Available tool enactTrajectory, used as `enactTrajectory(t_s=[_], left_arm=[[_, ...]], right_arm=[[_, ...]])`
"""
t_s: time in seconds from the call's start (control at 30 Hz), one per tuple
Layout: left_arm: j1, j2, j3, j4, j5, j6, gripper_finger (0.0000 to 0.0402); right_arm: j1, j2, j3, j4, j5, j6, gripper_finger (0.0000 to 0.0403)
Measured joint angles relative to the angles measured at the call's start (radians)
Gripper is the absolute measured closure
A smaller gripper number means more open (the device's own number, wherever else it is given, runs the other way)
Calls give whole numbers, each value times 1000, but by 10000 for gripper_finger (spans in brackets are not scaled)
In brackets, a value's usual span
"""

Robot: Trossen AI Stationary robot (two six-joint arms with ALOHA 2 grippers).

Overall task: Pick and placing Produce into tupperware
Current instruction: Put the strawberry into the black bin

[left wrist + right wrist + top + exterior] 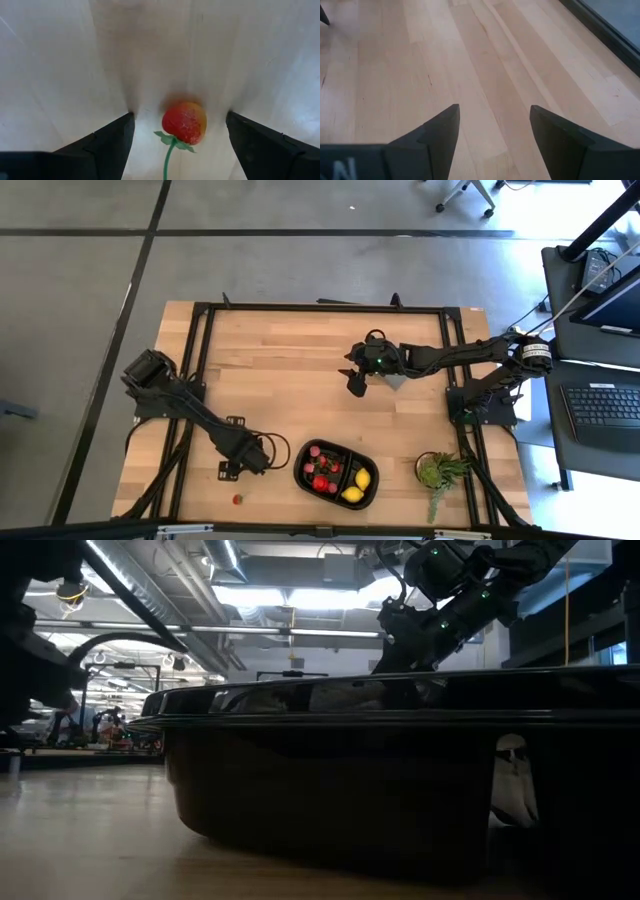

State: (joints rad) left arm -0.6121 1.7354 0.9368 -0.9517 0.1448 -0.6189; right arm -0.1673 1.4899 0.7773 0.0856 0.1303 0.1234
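Observation:
The black tray [308, 469] sits near the table's near edge and holds two yellow lemons [357, 487] and red strawberry pieces [320, 476]. In the low view the tray's wall [330, 790] fills the foreground. One red strawberry [238, 500] with a green stem lies on the wood to the left of the tray. My left gripper [243, 470] hovers over it, open. In the left wrist view the strawberry [184, 122] lies between the two fingers, and neither touches it. My right gripper [355, 385] is open over bare wood at mid-table [494, 107].
A green potted plant [440, 473] stands right of the tray near the near edge. A grey block [396, 381] lies beside my right gripper. A black metal frame [320, 307] runs round the table top. A desk with a laptop stands off the table's right side.

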Motion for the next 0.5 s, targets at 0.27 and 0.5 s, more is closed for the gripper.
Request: enactTrajectory(t_s=[0.27, 0.5], left_arm=[[0, 10, 3, -1, 5, 16, 125], [0, 11, 2, -1, -1, 28, 185]], right_arm=[[0, 0, 0, 0, 0, 4, 160], [0, 0, 0, 0, 0, 4, 160]])
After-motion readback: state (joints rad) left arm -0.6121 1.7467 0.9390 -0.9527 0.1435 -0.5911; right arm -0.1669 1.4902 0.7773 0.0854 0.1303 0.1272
